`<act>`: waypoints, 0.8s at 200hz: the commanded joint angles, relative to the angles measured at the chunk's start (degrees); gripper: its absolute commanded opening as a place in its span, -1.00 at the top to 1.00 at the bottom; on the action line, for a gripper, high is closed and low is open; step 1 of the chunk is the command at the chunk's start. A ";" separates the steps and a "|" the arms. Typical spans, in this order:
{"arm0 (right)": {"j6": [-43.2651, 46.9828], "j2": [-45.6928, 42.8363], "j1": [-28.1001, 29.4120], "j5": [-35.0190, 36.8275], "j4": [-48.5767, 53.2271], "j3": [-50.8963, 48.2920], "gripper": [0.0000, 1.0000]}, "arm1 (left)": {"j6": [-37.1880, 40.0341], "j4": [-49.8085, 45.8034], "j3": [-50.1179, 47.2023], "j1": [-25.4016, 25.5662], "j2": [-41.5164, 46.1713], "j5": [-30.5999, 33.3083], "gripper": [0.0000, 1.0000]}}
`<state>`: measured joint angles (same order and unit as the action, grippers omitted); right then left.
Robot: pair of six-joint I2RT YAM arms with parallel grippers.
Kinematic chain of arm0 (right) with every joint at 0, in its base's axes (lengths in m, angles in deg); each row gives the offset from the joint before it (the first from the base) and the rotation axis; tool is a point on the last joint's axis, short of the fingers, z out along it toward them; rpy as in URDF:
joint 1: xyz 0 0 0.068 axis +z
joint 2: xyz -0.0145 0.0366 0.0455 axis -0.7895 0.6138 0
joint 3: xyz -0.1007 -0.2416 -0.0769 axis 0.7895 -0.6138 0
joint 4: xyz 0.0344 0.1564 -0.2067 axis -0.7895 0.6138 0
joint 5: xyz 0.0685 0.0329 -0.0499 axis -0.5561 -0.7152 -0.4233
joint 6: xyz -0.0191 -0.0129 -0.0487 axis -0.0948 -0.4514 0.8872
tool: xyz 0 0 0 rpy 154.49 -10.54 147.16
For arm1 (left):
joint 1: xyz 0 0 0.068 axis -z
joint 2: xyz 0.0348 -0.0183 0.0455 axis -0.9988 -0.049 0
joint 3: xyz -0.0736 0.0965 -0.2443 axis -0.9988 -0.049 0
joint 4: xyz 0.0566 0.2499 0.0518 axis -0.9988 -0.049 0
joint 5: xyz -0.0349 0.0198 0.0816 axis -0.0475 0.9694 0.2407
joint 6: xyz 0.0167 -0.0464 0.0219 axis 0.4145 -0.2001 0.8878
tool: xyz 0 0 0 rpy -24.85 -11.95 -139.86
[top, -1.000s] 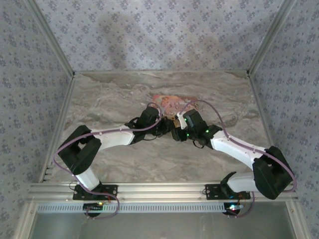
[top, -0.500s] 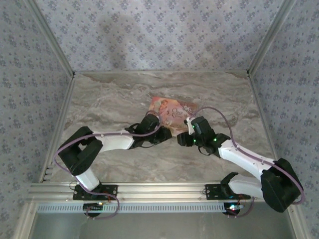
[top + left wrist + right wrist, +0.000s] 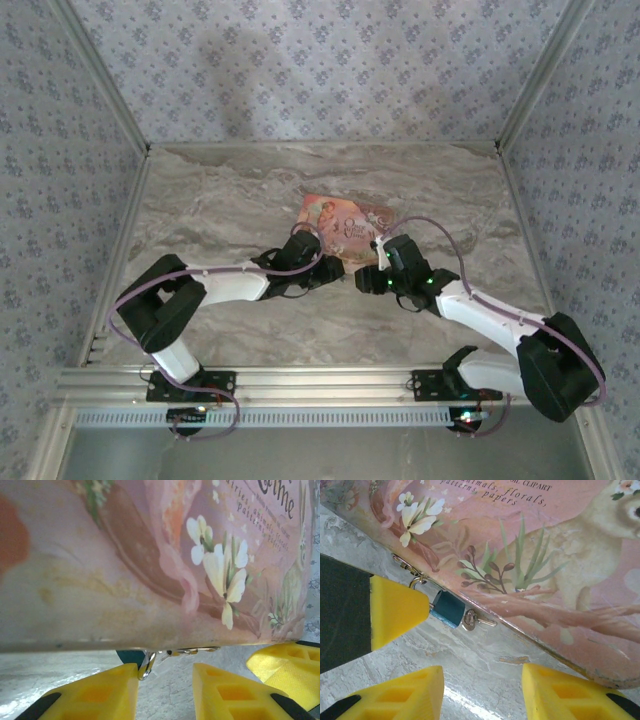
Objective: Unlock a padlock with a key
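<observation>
1. Down at the bottom of the left wrist view, the left tool (image 3: pixel 165 692) has its yellow fingers spread apart, with nothing clamped between them.
2. Over in the right wrist view, one of those left fingertips (image 3: pixel 402 607) is touching the blue body of the padlock (image 3: pixel 447 609).
3. Right tool (image 3: pixel 482 695) is spread wide too, just bare table between its fingers. It sits just beside the padlock and isn't touching it.
4. Padlock itself is a tiny teal-blue thing lying on the table, tucked right against the edge of the tin (image 3: pixel 545 555). Its shackle looks hooked through the tin's little gold clasp.
5. A small silvery key (image 3: pixel 477 621) sits at the padlock's other end, touching it. Can't tell whether it's actually in the keyhole.
6. Tin is pink, printed with flowers and some pale animal, lying flat mid-way across the marble table (image 3: pixel 220 200), with one arm reaching in from each side.
</observation>
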<state>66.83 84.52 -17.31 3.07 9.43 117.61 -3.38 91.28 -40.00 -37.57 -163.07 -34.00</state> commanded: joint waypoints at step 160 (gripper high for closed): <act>1.49 9.90 -7.16 2.80 -1.10 7.33 0.19 | 4.03 -11.58 -9.03 -2.52 22.82 13.78 0.05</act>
<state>66.92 90.44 -22.42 3.75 8.97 120.03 -0.75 84.22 -47.87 -39.05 -142.90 -23.64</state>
